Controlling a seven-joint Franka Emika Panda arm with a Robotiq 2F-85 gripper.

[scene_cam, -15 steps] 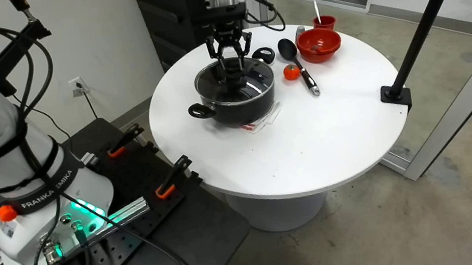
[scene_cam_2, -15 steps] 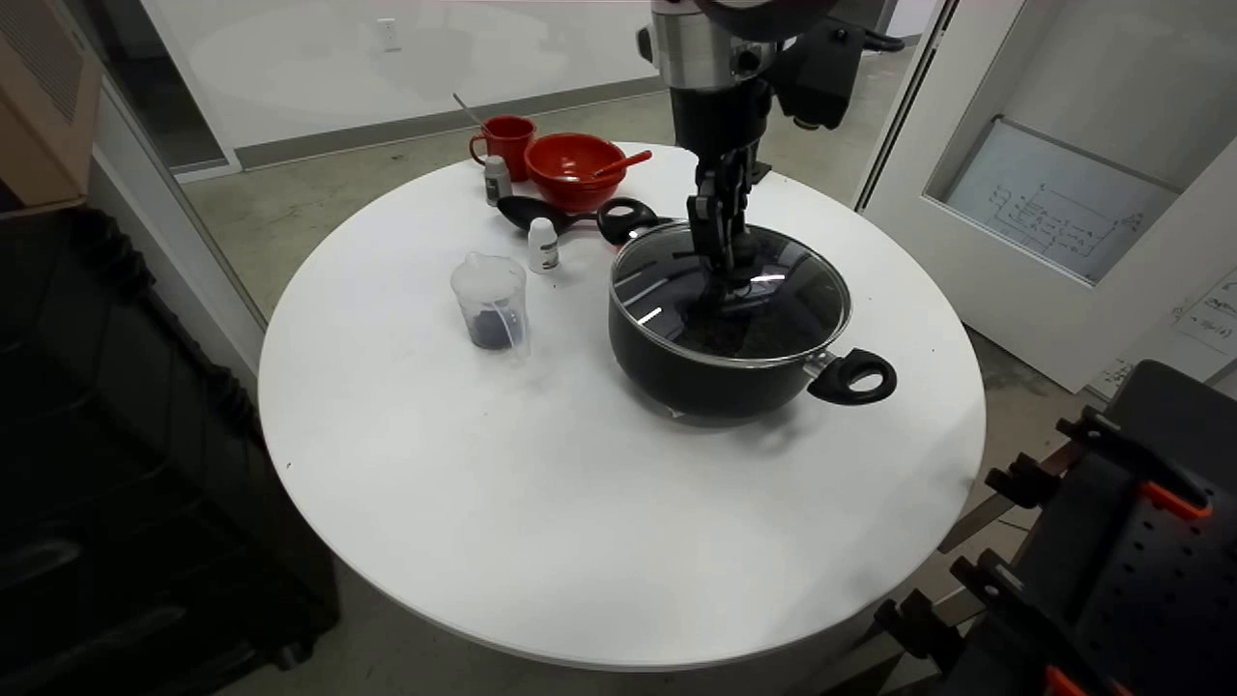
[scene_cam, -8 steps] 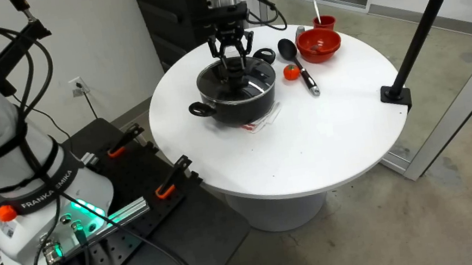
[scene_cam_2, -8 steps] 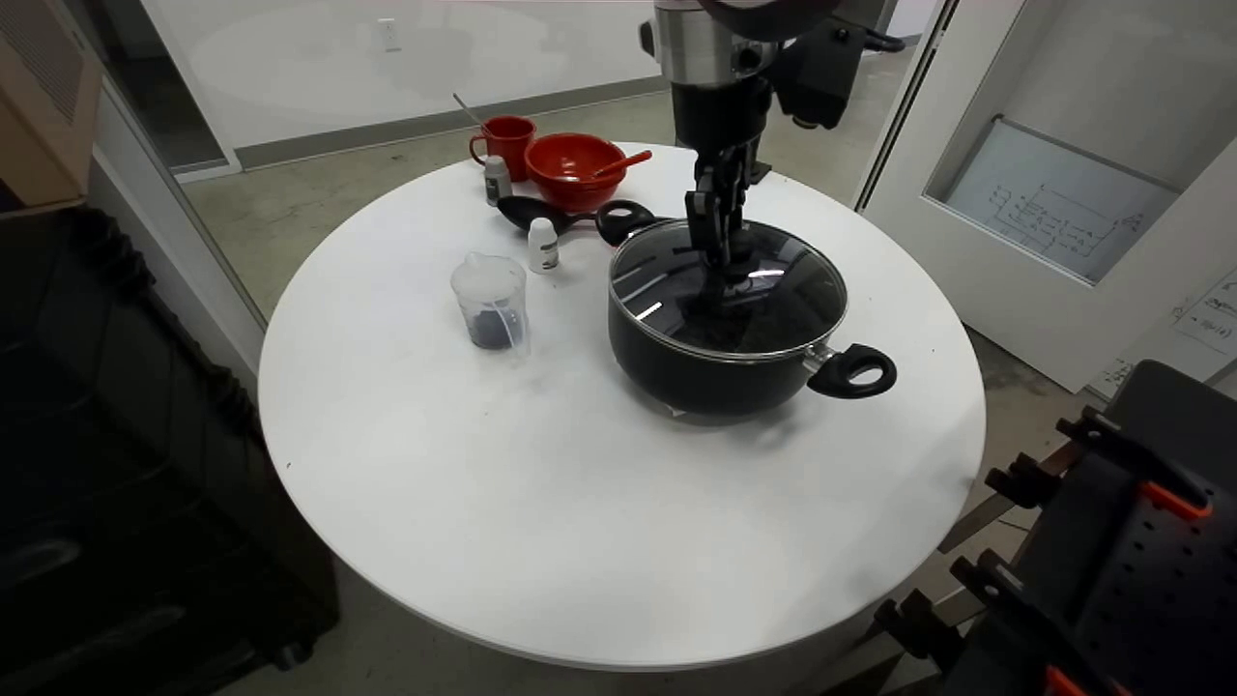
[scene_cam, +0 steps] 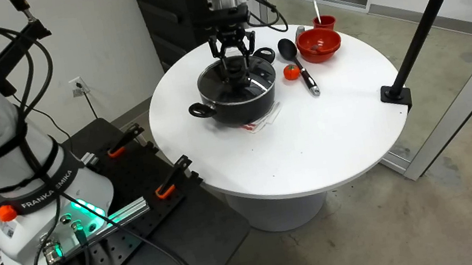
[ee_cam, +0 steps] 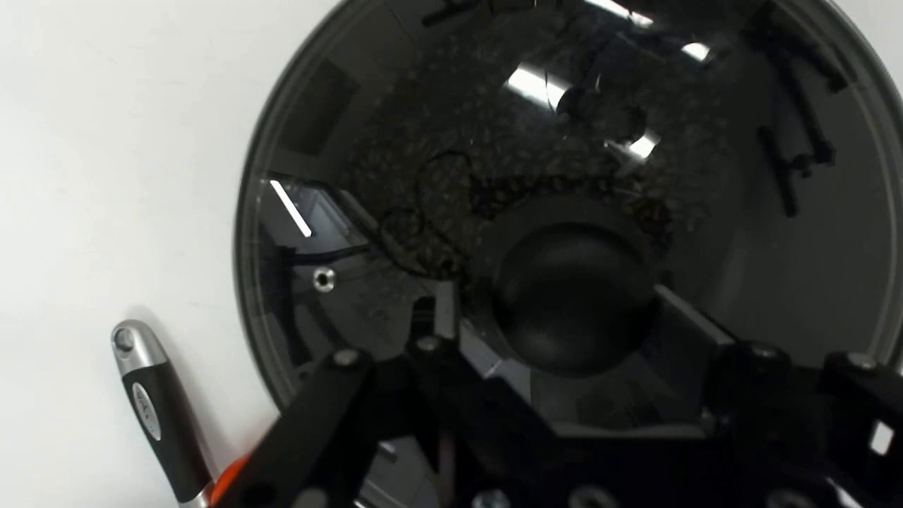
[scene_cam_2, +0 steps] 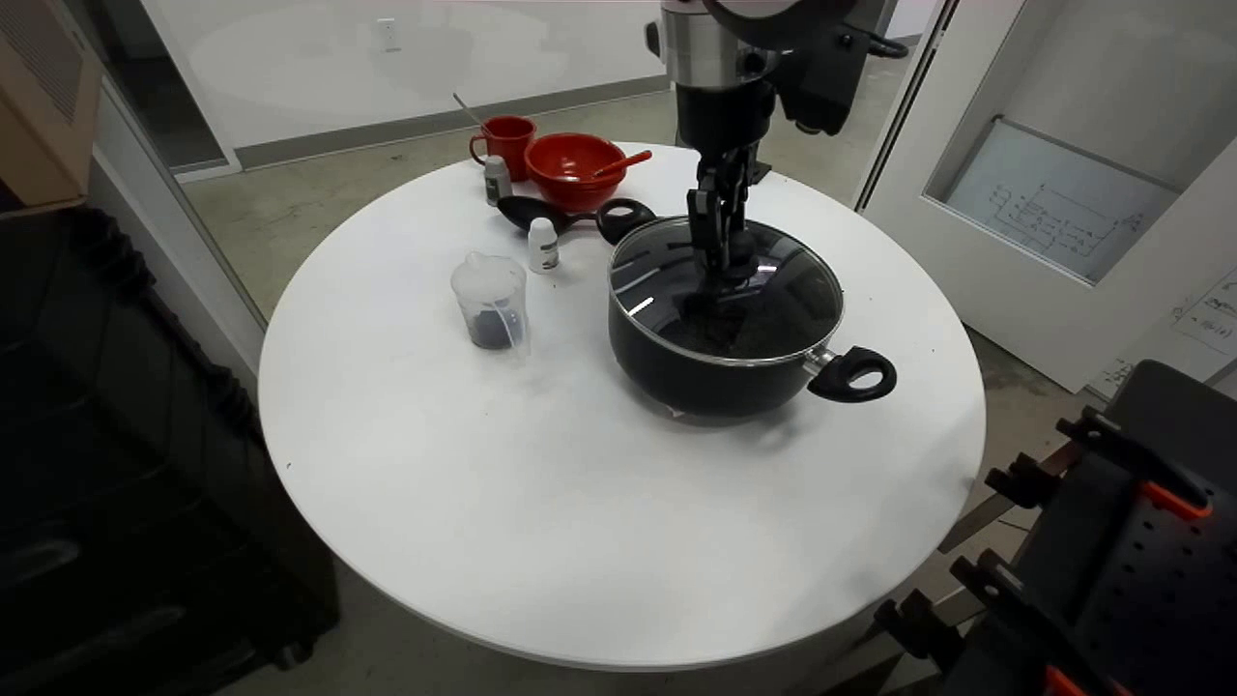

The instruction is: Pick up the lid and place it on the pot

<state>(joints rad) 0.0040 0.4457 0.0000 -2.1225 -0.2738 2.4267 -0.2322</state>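
A round clear glass lid with a metal rim (scene_cam_2: 749,311) sits on a fairly deep black cooking pot (scene_cam_2: 715,385), robot fingers (ee_cam: 445,314) spread around the lid's round black knob (ee_cam: 575,303).

The pot stands on a round white bench (scene_cam_2: 541,541); in an exterior view, a black, silver-tipped cooking spoon (scene_cam: 308,78) lies to its right. In the wrist view the fingers are apart, one on either side of the knob, with a gap on the left; contact on the right is too dark to tell. In both exterior views the lid looks level on the pot. The step in hand seems to be release, the placing all but done. The next move likely calls for a straight rise, fingers wide enough to pass the knob without catching and tilting the lid.
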